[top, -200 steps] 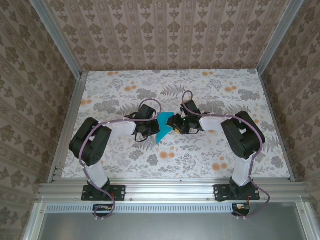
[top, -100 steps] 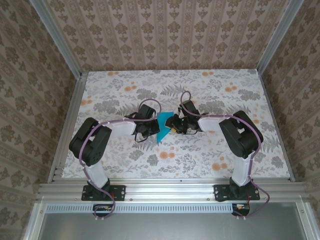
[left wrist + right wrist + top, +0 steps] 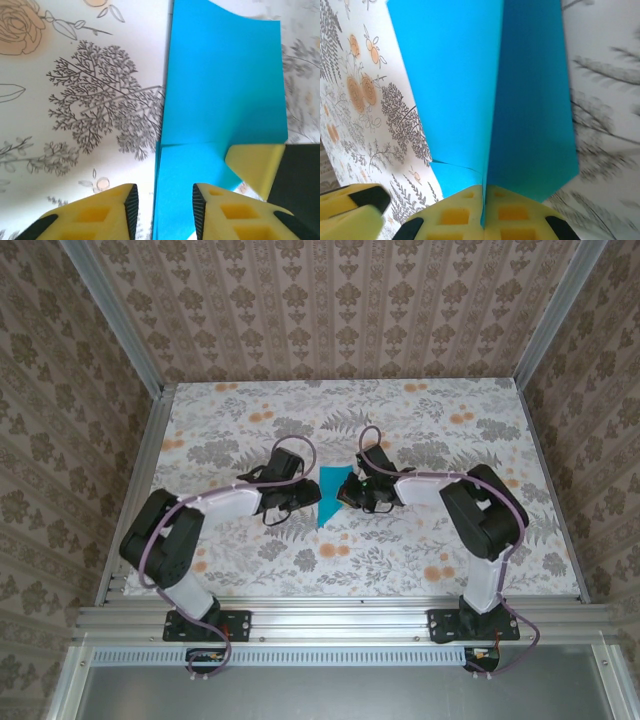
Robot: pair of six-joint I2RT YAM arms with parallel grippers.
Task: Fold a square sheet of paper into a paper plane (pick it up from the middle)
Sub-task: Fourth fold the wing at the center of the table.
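The teal-blue paper sheet [image 3: 327, 498] sits at the middle of the floral-patterned worktop [image 3: 450, 540], between the two claws. It is creased narrower, with a centre fold running along its length in the right wrist view. The right claw [image 3: 484, 202] is closed together on this fold at the sheet's near end, with the yellow fingers [image 3: 520, 215] clamping the paper. The left claw [image 3: 162, 200] stands apart, not gripping, and the sheet's left edge passes between its fingertips. In the left wrist view one right-claw finger touches the sheet from the side.
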